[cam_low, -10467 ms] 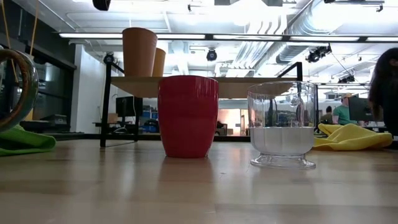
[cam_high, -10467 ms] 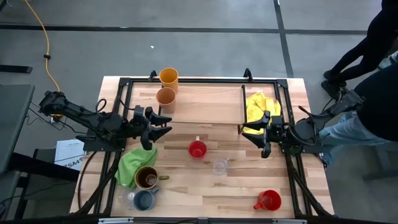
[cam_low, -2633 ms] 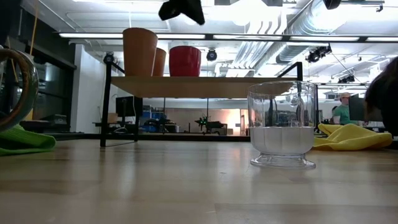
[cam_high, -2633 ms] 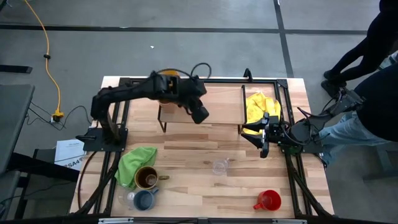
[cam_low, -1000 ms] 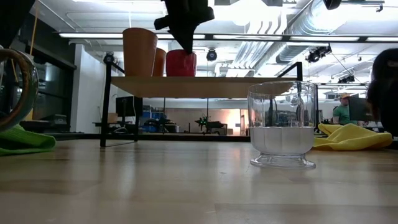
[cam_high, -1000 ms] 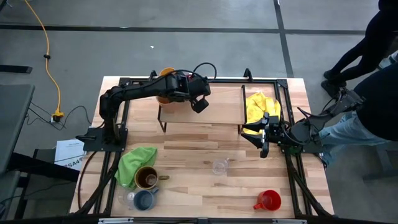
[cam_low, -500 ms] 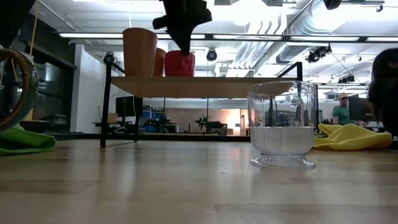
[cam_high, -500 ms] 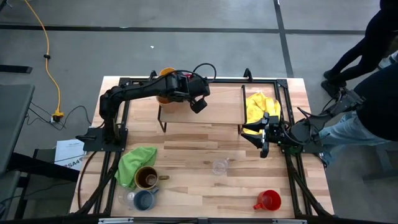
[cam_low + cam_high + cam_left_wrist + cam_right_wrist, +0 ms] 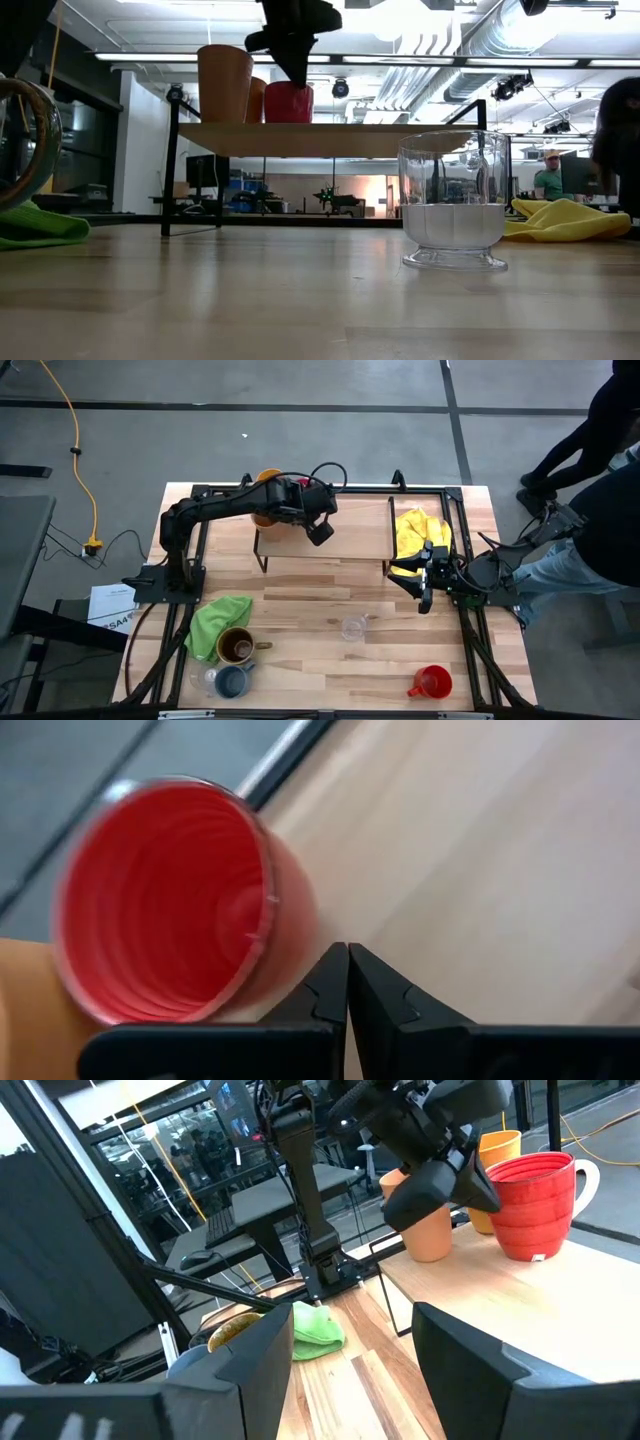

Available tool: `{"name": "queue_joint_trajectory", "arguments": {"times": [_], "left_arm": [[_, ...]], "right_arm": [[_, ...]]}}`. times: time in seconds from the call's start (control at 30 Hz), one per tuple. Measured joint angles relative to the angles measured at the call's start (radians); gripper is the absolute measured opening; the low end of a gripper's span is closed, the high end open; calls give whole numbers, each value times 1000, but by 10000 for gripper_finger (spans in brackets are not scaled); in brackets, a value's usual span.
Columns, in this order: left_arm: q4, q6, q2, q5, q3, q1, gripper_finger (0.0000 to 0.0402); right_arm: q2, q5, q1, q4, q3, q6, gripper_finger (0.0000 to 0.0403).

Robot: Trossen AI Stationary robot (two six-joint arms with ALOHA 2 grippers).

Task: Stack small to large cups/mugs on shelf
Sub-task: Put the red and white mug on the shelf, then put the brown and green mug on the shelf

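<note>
A red mug (image 9: 170, 900) stands upright on the shelf (image 9: 350, 525), beside a tan cup (image 9: 224, 85) and an orange cup (image 9: 256, 100). My left gripper (image 9: 348, 965) is shut and slants down at the mug's near-right side; in the high view the arm hides most of the mug. My right gripper (image 9: 425, 588) waits open and level at the table's right side with nothing between its fingers. On the table stand a clear glass (image 9: 352, 627), a second red mug (image 9: 432, 682), a brown mug (image 9: 236, 647) and a blue-grey mug (image 9: 233, 680). My left gripper lies with the outer side of one shut finger (image 9: 318, 995) along the red mug's outer wall (image 9: 296, 955), up by the rim on its near-right side. The fingers slant down from above. The mug stands upright on the shelf. Whether finger and wall truly touch is blurred.
A green cloth (image 9: 215, 622) lies by the brown mug and a yellow cloth (image 9: 418, 530) at the shelf's right end. The shelf's right half is bare board. A person (image 9: 600, 470) stands beyond the table's right edge.
My left gripper has turned a lot, moved across and down to the red mug, and shut.
</note>
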Motion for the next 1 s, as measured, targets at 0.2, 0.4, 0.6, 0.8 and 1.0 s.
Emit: {"name": "queue_joint_trajectory", "arguments": {"times": [0.2,0.4,0.6,0.8,1.0], "left_arm": [[4,6,-1,106,58,-28,0],[24,30,-1,249,181,-90,0],[126,60,-28,383,250,-226,0],[287,41,-128,346,140,-406,0],[486,-103,-294,78,-143,-556,0]], "right_arm": [[0,0,0,0,0,0,197],[0,0,0,0,0,0,197],[0,0,0,0,0,0,197],[0,-18,0,-9,0,0,197],[0,-33,0,-13,1,-5,197]]}}
